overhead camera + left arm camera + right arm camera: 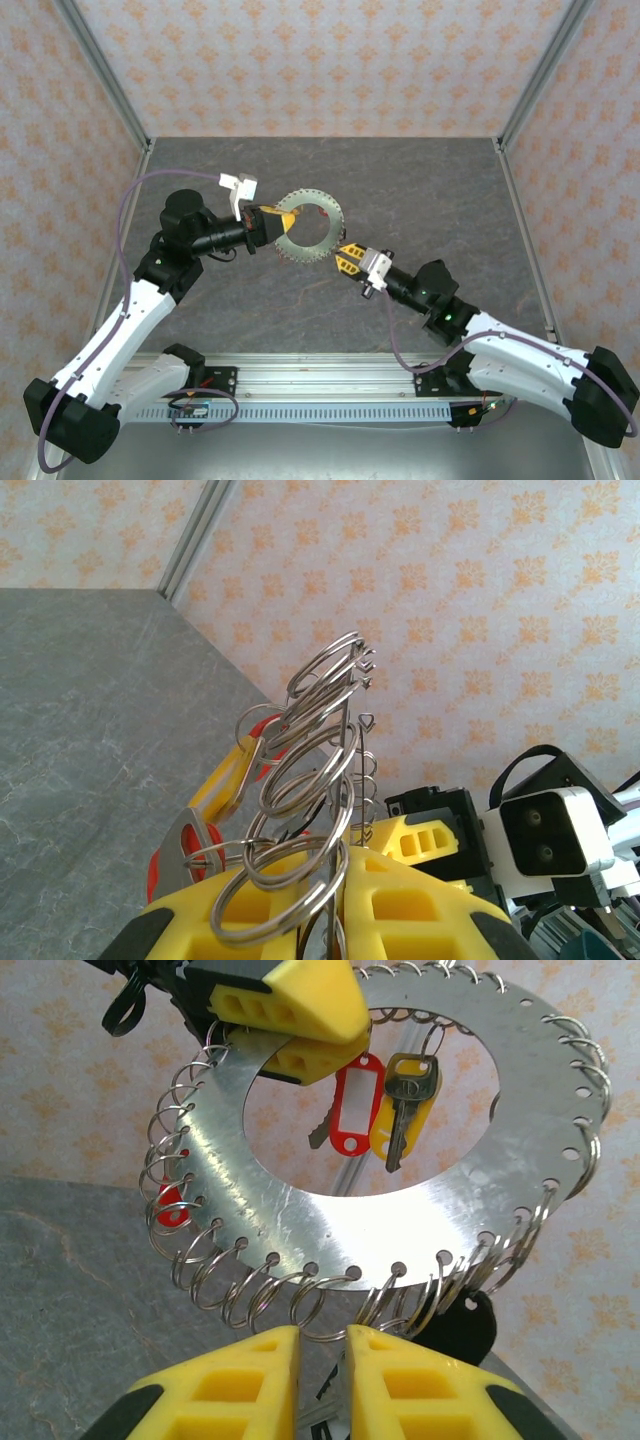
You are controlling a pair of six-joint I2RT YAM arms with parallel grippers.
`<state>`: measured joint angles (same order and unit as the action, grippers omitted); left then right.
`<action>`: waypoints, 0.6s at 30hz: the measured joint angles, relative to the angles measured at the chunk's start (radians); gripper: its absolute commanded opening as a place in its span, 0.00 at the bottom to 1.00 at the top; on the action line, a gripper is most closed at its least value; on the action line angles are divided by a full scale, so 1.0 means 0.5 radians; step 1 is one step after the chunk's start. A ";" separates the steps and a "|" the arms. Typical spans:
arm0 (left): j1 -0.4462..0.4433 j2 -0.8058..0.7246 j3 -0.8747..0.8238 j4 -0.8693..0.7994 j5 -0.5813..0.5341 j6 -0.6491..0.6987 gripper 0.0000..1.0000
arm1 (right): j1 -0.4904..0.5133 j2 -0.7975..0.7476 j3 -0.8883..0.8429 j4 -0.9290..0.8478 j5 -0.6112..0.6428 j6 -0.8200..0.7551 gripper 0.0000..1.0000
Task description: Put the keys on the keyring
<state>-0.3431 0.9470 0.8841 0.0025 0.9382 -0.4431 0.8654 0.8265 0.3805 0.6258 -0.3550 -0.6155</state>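
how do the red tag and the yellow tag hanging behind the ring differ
The red tag shows its pale window in full; the yellow tag is partly covered by a key hanging in front. In the right wrist view the red tag hangs left of the yellow tag. Both show through the central opening of the keyring.

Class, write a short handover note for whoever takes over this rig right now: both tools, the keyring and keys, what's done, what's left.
Left tool: shut on the keyring at its rim, holding it up off the table.
Right tool: nearly closed at the opposite rim, with a split ring at its gap. Whether it is pinched is unclear.
Keys: a few with red or yellow tags already hang from split rings.
Left to do: most split rings are bare.
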 measured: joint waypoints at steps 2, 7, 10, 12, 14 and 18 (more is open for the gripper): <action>0.000 0.000 0.003 -0.004 0.000 0.001 0.00 | 0.000 -0.013 -0.003 0.001 0.002 0.001 0.18; 0.000 0.000 0.011 -0.014 0.001 0.000 0.00 | 0.000 -0.015 -0.003 0.001 0.023 0.000 0.18; 0.000 0.000 0.011 -0.014 0.001 0.000 0.00 | 0.000 -0.015 -0.003 0.001 0.033 0.000 0.18; -0.001 0.000 0.011 -0.014 0.000 0.000 0.00 | 0.000 -0.015 -0.003 -0.004 0.041 0.000 0.19; 0.000 0.000 0.011 -0.014 0.001 0.000 0.00 | 0.000 -0.015 -0.003 -0.017 0.055 0.000 0.19; -0.001 0.000 0.011 -0.015 0.001 0.002 0.00 | 0.000 -0.015 -0.005 -0.039 0.105 0.000 0.19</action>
<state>-0.3435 0.9470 0.8898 -0.0051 0.9386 -0.4423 0.8654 0.8188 0.3782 0.6064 -0.3023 -0.6155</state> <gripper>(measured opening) 0.123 0.188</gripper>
